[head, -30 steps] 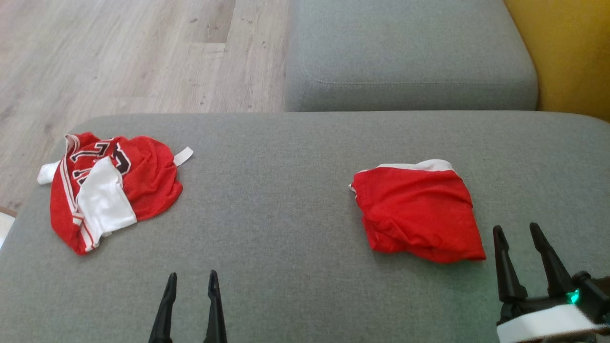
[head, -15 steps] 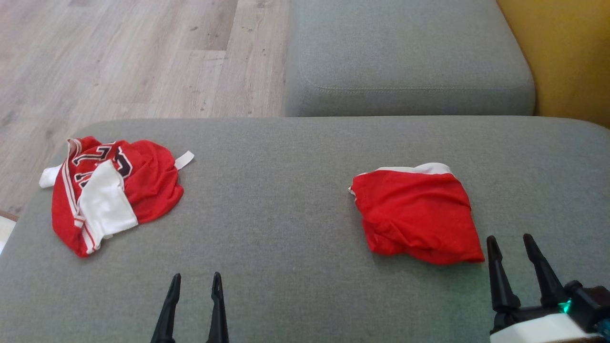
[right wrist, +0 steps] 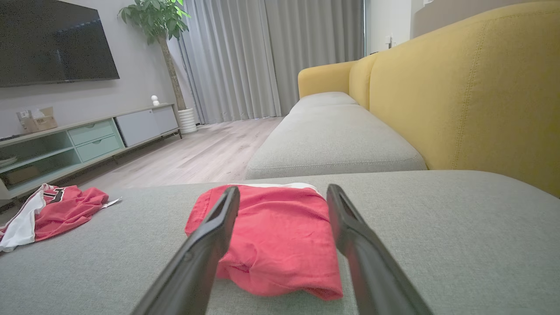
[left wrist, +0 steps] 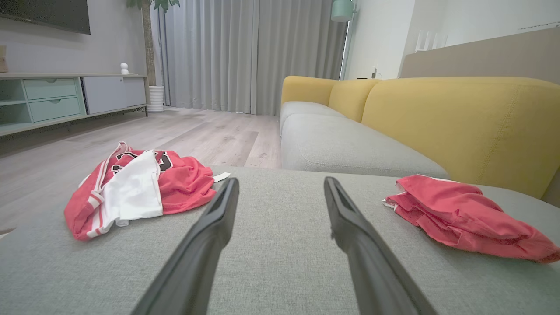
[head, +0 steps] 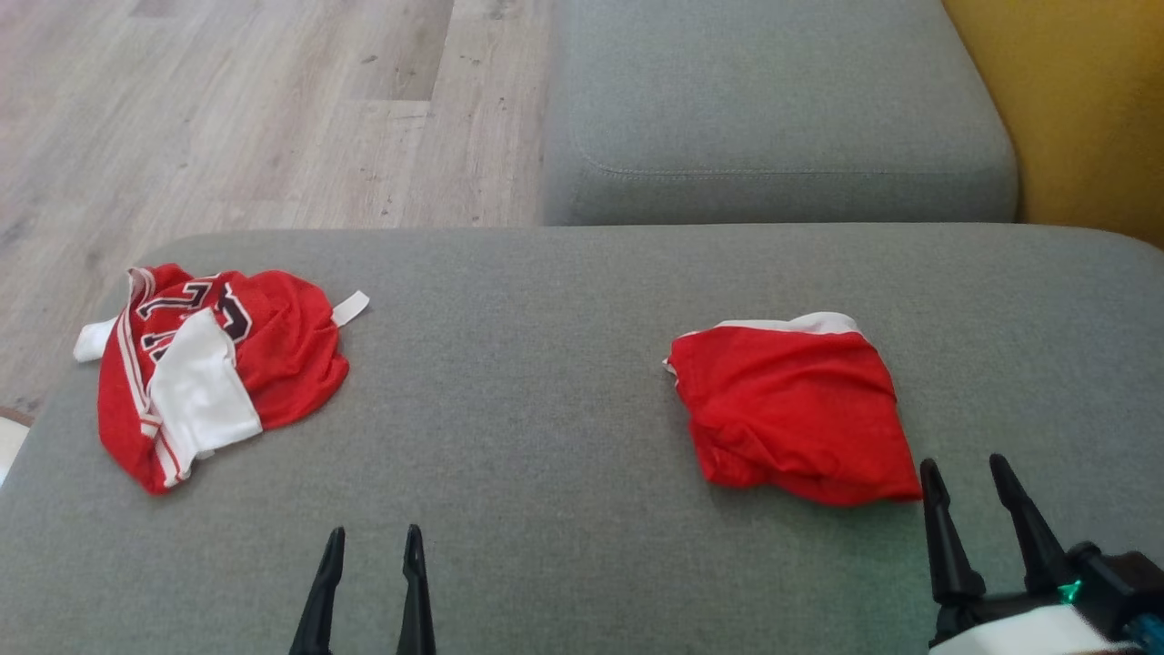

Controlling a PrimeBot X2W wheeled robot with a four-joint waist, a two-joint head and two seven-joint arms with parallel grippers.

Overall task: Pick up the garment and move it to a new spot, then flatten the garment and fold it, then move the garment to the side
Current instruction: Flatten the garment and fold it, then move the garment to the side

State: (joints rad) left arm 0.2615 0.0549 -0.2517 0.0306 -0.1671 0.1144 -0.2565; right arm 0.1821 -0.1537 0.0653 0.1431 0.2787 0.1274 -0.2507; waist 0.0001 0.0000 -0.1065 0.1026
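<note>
Right gripper (head: 963,466), fingers spread and empty, sits just beside the folded red garment (head: 796,409); left gripper (head: 375,531), likewise spread, hovers over the grey cushion (head: 546,409)

Bright, even daylight — soft shadows, wrist views bowed at edges.

Jersey (head: 215,373) lettering partly under its own folds

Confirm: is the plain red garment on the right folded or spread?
Folded: the red garment lies as a compact bundle, with layers stacked along its near edge.
</note>
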